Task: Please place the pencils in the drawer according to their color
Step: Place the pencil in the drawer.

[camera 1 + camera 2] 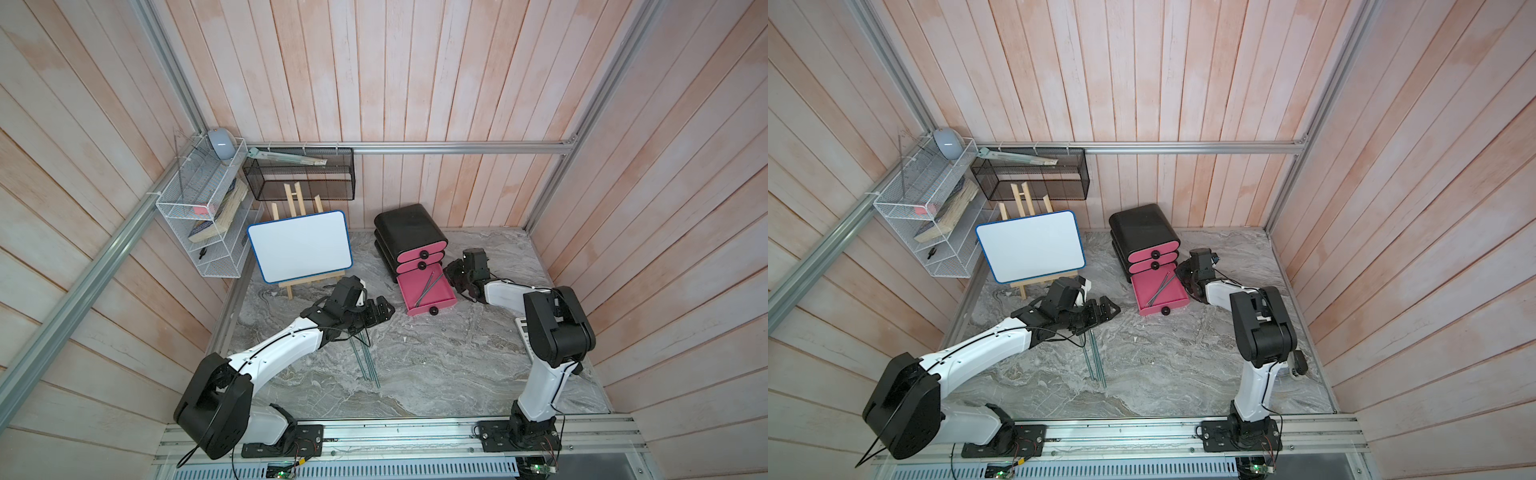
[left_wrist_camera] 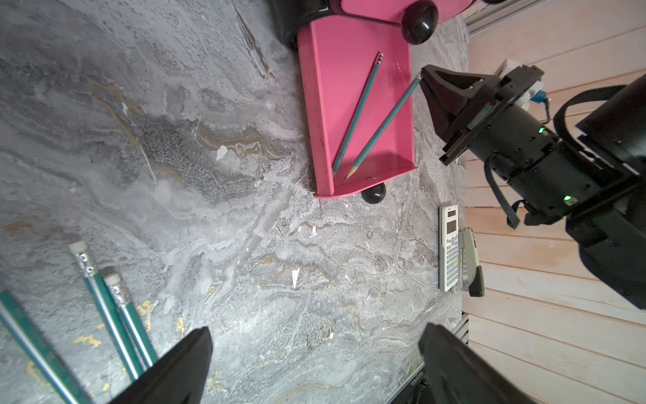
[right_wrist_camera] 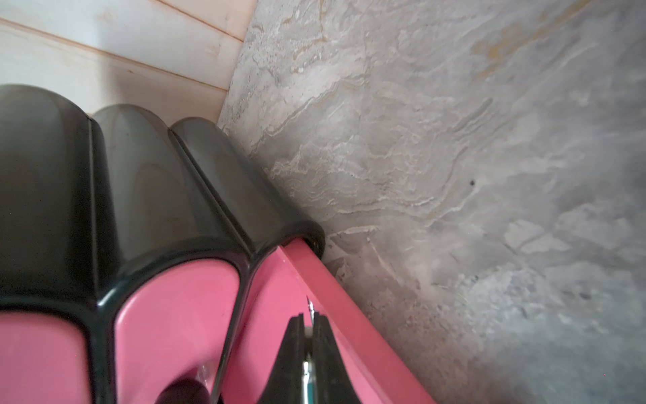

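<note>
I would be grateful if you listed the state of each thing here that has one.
bottom drawer: pulled open.
top drawer: shut.
middle drawer: shut.
right hand: shut on the teal pencil, at its eraser end.
loose pencil: lying in the bottom drawer.
left hand: open, empty.
table pencils: lying flat, ungripped.

Pale pinkish plank walls [image 1: 415,83] close in on three sides, silver metal rails [image 1: 457,147] running along them. Below lies a grey marbled tabletop [image 1: 436,374], evenly lit. In the far corner hang a white wire shelf [image 1: 220,266] and a black mesh basket [image 1: 299,183], with a whiteboard [image 1: 300,246] on a wooden easel [image 1: 292,195] just beneath.
</note>
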Controlling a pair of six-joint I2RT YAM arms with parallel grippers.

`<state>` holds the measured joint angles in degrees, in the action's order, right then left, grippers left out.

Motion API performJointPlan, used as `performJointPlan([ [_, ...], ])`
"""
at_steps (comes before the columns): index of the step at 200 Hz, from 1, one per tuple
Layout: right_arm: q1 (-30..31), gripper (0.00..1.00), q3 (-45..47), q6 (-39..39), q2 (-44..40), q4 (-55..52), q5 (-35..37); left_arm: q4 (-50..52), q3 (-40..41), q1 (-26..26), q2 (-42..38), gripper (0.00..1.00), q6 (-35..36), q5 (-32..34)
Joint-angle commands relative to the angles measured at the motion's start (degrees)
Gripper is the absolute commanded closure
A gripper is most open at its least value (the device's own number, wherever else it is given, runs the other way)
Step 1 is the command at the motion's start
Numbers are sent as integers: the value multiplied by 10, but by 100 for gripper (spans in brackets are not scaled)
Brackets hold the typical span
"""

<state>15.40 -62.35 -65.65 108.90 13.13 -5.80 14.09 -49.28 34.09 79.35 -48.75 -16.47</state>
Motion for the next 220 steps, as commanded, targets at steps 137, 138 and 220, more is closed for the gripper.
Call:
performJointPlan([
  [137,40,62,-3,95,-59,-49,-14,-14,1,1,-18,0,-1,19],
  [138,41,62,-3,96,-60,-49,-15,-14,1,1,-18,0,-1,19],
  [220,125,60,23,149,-104,-83,-38,11,-1,-4,-39,0,12,40],
])
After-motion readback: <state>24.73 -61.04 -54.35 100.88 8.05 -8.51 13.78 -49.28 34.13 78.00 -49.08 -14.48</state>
